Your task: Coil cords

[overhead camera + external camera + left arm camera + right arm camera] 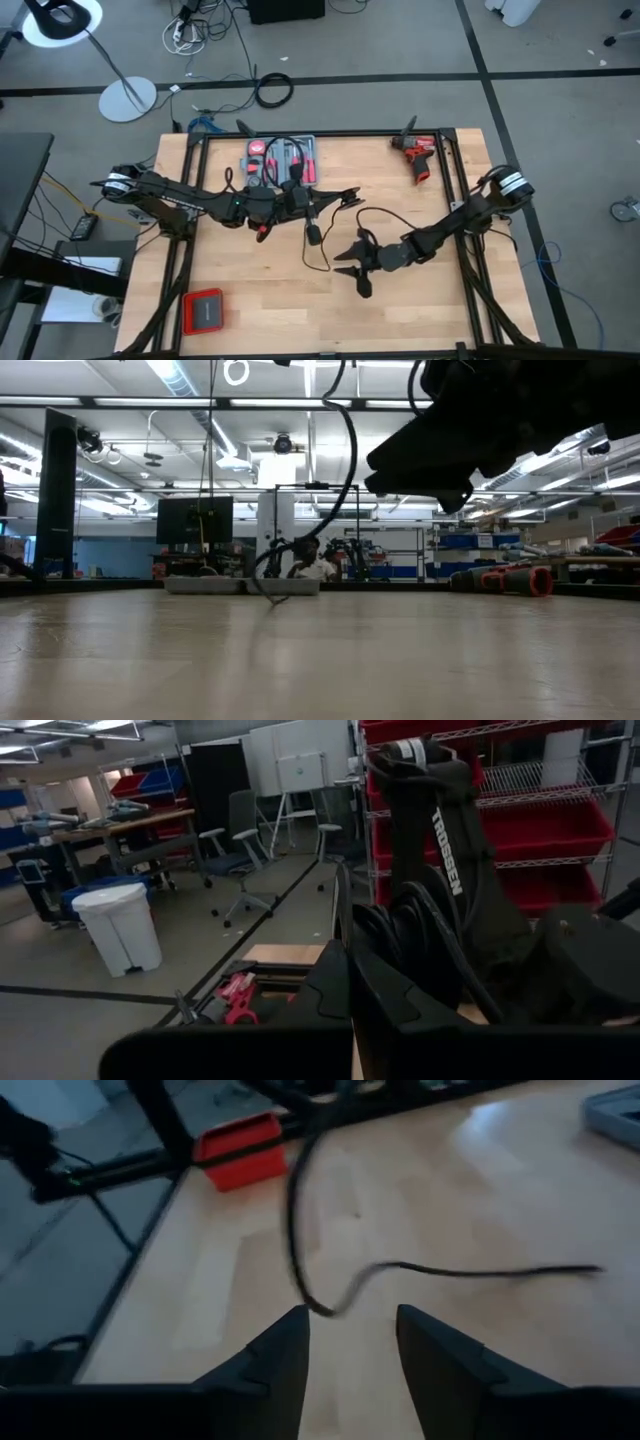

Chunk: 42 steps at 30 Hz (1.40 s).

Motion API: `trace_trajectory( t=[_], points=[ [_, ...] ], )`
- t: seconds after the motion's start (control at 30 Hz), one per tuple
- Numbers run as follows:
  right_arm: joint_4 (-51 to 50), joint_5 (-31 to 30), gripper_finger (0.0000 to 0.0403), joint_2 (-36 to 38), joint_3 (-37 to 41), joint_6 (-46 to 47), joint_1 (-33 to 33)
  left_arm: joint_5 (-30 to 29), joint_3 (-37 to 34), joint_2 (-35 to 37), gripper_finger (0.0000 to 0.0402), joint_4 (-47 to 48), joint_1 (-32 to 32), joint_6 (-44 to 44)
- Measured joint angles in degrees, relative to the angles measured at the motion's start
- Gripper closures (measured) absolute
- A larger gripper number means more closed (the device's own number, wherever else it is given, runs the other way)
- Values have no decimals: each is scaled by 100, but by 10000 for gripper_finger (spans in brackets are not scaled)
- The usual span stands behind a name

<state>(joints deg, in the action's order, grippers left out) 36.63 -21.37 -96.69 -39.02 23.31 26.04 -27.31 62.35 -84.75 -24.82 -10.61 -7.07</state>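
Fingers of the right gripper (352, 270) stand spread apart, with nothing between them, low over the table (260, 300) near its middle. Just beside them the cable (322, 262) loops across the wood, its plug block (313, 236) hanging under the left gripper (345, 196), whose fingers look shut, near the grey tool case (282, 158)

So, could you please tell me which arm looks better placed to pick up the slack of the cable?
Probably the right: its end effector is open just beside the cable's slack on the table, while the left end effector looks occupied.
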Motion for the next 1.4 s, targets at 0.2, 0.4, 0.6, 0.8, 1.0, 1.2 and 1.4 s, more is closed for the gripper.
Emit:
trace_trajectory(
  t=[0.2,0.4,0.6,0.8,1.0,1.2,1.4],
  points=[
    [45,221,252,-82,-40,-116,-43,-2,0,-2,402,74,0,16],
    [126,115,260,-82,-42,-201,-44,-2,0,-2,402,55,0,10],
    [26,70,370,-80,-40,-302,-44,-2,0,-2,402,52,0,19],
    [-2,48,393,-78,-40,-243,-61,-4,0,-2,402,18,0,21],
    [-563,-220,399,-38,-40,-15,-61,-2,0,-2,402,69,-3,152],
    [-1513,-552,400,124,-32,364,-163,20,0,-2,402,135,-42,148],
    [-2694,-1256,401,513,-31,789,-189,99,0,-2,402,249,-172,281]
  ],
)
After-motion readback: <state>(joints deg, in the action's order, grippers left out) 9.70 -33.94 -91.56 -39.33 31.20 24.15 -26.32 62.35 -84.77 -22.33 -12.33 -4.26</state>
